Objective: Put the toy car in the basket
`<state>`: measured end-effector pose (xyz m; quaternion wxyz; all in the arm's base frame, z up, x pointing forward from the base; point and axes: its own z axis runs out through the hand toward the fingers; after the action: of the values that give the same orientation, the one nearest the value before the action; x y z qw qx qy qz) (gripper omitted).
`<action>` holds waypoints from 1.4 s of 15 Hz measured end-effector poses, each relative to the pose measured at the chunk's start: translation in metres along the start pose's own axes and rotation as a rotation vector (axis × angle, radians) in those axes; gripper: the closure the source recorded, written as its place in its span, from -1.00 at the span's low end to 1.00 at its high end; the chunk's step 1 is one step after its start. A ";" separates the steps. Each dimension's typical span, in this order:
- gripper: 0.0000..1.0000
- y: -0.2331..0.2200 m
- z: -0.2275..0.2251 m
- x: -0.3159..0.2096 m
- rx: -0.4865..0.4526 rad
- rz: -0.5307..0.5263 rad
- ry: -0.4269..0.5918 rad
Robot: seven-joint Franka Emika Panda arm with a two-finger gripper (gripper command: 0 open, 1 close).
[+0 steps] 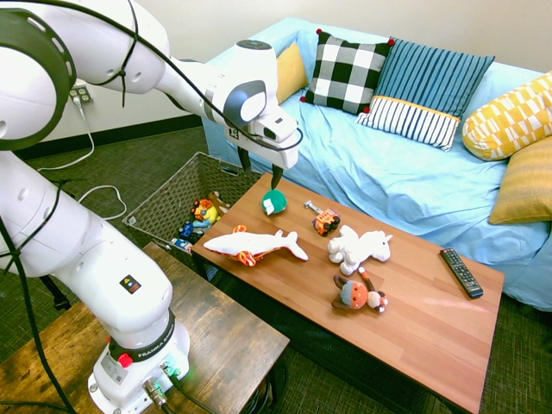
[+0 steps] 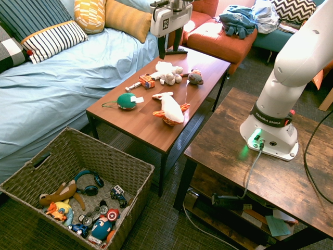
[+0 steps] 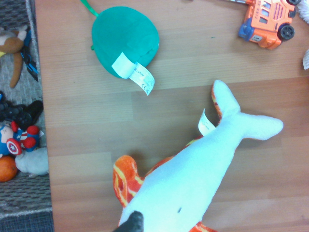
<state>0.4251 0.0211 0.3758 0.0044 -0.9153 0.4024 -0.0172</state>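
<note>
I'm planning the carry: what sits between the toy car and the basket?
The green toy lies between the toy car and the basket in both exterior views.

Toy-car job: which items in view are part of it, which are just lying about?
Part of the job:
- toy car
- basket
- gripper, open, above the table

Just lying about:
- green ball toy
- whale plush
- white plush
- doll
- remote
- headphones, in the basket

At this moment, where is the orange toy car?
The toy car lies on the wooden table; in the first exterior view it is between the green ball-like toy and the white unicorn plush.
</note>
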 end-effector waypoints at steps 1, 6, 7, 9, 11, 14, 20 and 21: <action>-1.00 0.000 0.001 0.000 -0.002 0.000 -0.002; -1.00 0.012 0.028 0.040 0.080 0.096 -0.009; -1.00 0.017 0.043 0.054 0.082 0.114 -0.012; -1.00 0.027 0.074 0.090 0.088 0.131 -0.001; -1.00 0.029 0.105 0.133 0.079 0.150 0.004; -1.00 0.007 0.155 0.189 0.069 0.162 -0.007; -1.00 -0.062 0.238 0.250 0.100 0.147 -0.070; -1.00 -0.072 0.240 0.251 0.103 0.134 -0.080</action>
<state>0.6556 -0.1164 0.1442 0.0686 -0.8849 0.4607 -0.0008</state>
